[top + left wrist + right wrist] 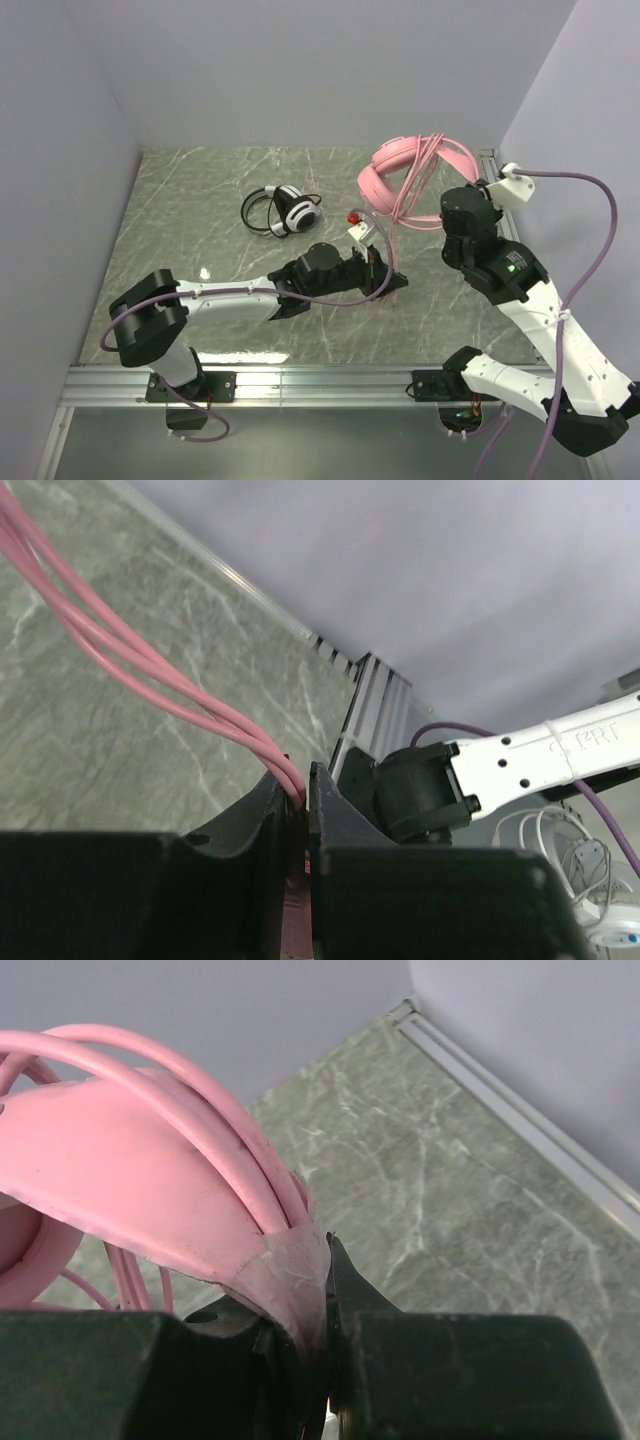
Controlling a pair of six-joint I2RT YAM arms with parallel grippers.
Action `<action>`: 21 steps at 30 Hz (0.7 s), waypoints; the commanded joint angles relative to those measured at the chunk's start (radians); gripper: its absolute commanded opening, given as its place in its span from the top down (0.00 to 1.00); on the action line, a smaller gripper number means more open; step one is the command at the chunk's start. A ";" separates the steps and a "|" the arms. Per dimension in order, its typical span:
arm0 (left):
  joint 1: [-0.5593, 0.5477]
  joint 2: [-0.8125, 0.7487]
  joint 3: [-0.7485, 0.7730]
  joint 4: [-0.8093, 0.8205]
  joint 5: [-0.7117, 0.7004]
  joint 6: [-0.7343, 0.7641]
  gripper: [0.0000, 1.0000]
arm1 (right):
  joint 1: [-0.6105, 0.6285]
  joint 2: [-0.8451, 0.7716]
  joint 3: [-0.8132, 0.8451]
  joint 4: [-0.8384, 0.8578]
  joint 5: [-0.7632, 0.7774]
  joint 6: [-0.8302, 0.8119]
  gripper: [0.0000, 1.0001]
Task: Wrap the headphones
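Top external: pink headset [400, 165] hugging 1 o'clock rail [490, 160], right gripper [322, 1260] pinching band [150, 1180], left gripper [303, 780] pinching cable [230, 725], marble [170, 210] open toward 9 o'clock.

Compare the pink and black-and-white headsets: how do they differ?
Pink padded headset: raised, headband in the right end effector; black-and-white headset: lying on the table. Pink cable: pinched by the left end effector; black cable: looped beside its headset. Both: wired, over-ear.

Grey-green marble-patterned table [200, 210] enclosed by plain pale walls: back wall [300, 70] beyond the table's far edge, left wall [50, 150] and right wall [585, 90] along its sides. Metal rail [300, 381] borders the table's near edge. Even, soft lighting.
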 commanded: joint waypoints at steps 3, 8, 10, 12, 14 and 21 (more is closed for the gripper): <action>-0.006 -0.091 0.059 -0.252 -0.004 0.020 0.88 | -0.025 -0.026 -0.113 0.229 0.094 0.008 1.00; -0.006 -0.111 0.096 -0.356 0.053 0.017 0.87 | -0.046 -0.055 -0.265 0.335 0.081 -0.012 1.00; -0.006 -0.097 0.151 -0.485 0.043 0.052 0.88 | -0.048 -0.052 -0.294 0.370 0.071 -0.045 1.00; -0.006 -0.068 0.227 -0.586 0.009 0.112 0.90 | -0.048 -0.029 -0.314 0.345 0.057 -0.036 1.00; -0.006 -0.047 0.274 -0.729 -0.013 0.170 0.92 | -0.048 -0.008 -0.318 0.311 0.043 -0.016 1.00; -0.006 0.016 0.423 -0.927 -0.131 0.253 0.94 | -0.046 0.068 -0.365 0.217 -0.051 0.037 1.00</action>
